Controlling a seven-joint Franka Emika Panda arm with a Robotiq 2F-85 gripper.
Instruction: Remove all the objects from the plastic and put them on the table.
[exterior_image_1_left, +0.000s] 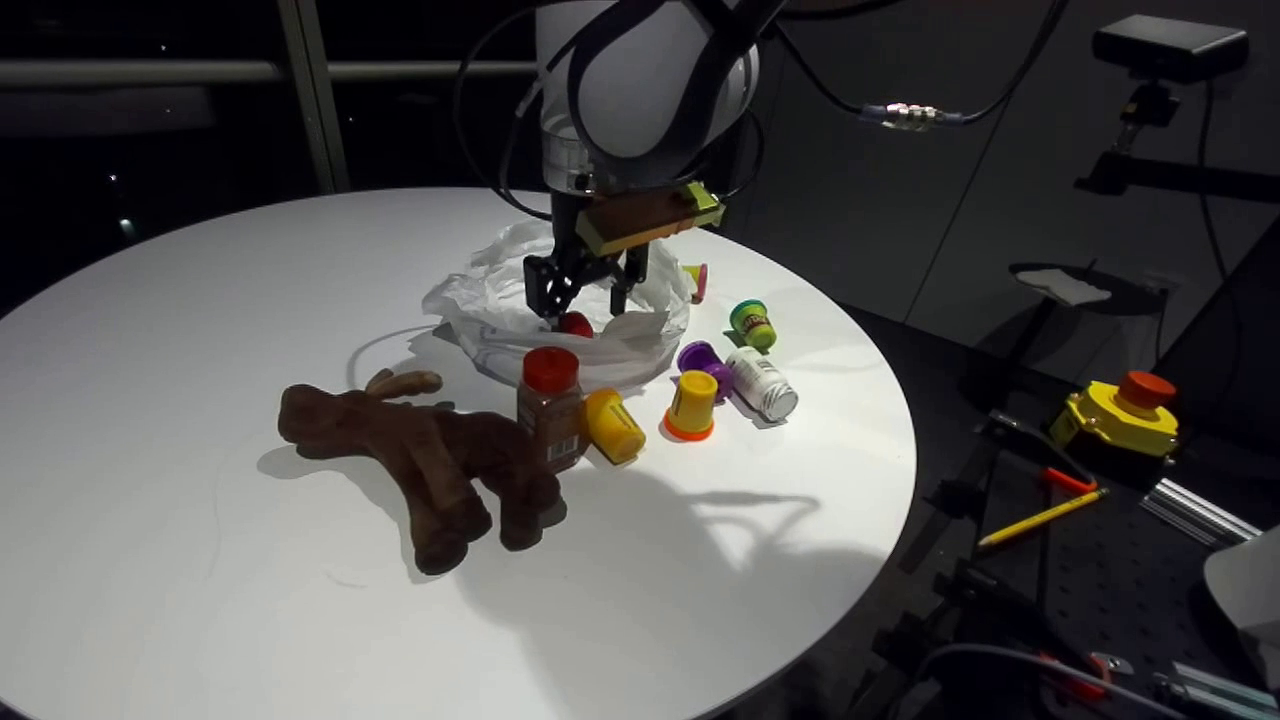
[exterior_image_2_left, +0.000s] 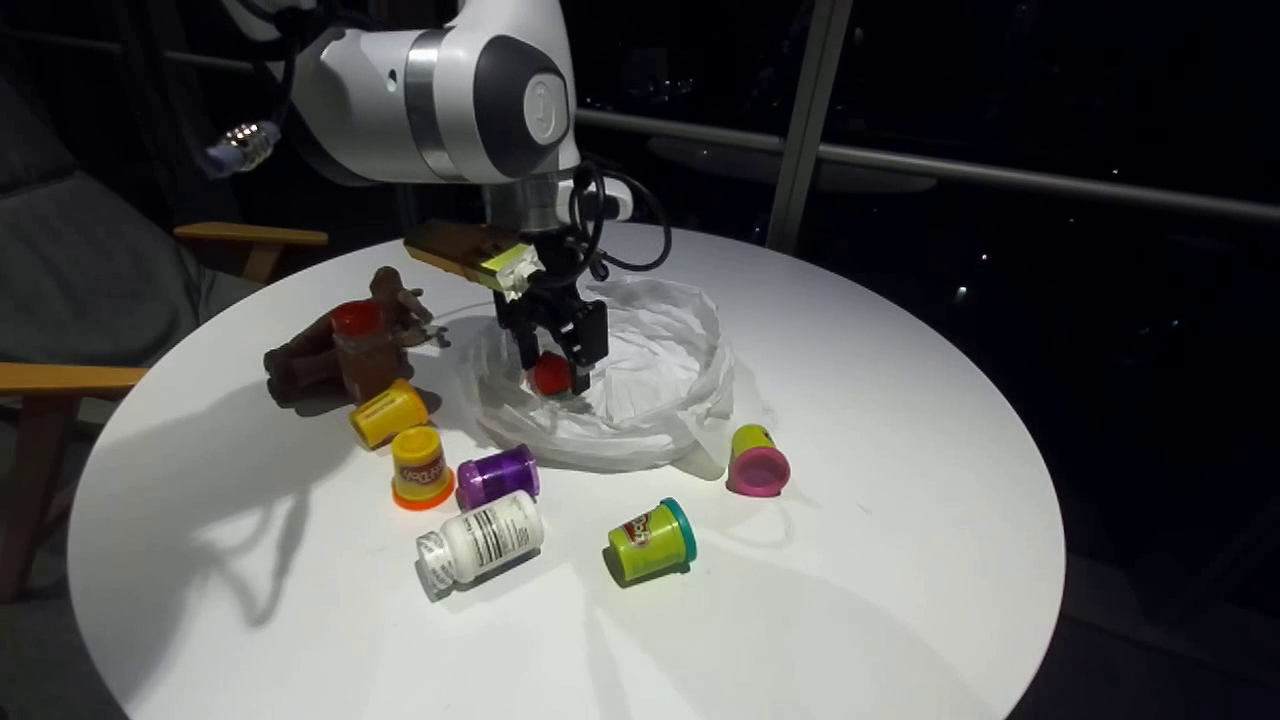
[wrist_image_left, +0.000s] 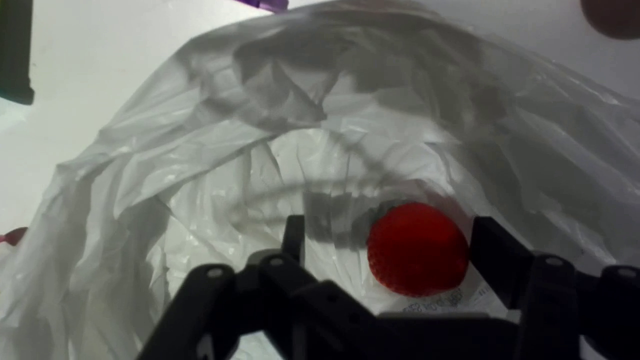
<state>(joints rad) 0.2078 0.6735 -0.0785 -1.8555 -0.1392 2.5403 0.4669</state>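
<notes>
Lying inside the wrinkled, whitish plastic bag (exterior_image_2_left: 590, 448), the round red object (wrist_image_left: 419, 250) was between the wide-spread jaws of the black two-fingered gripper (wrist_image_left: 387, 244). One jaw stood just beside it (whether touching, I could not tell); the opposite one stood apart, leaving it ungripped. Overhead, the white-and-grey robot arm (exterior_image_2_left: 375, 110) was bent, its end pointing down toward the round white table (exterior_image_1_left: 200, 330).

Both exterior views: set back, high, angled down across round white table (exterior_image_2_left: 830, 570). Brown branching plush toy (exterior_image_1_left: 410, 430): 7 o'clock of wrinkled whitish plastic bag (exterior_image_1_left: 625, 360) in an exterior view; plush toy (exterior_image_2_left: 310, 352) 9 o'clock in an exterior view. Wrist view: close, steep into bag. Bag's in all three.
</notes>
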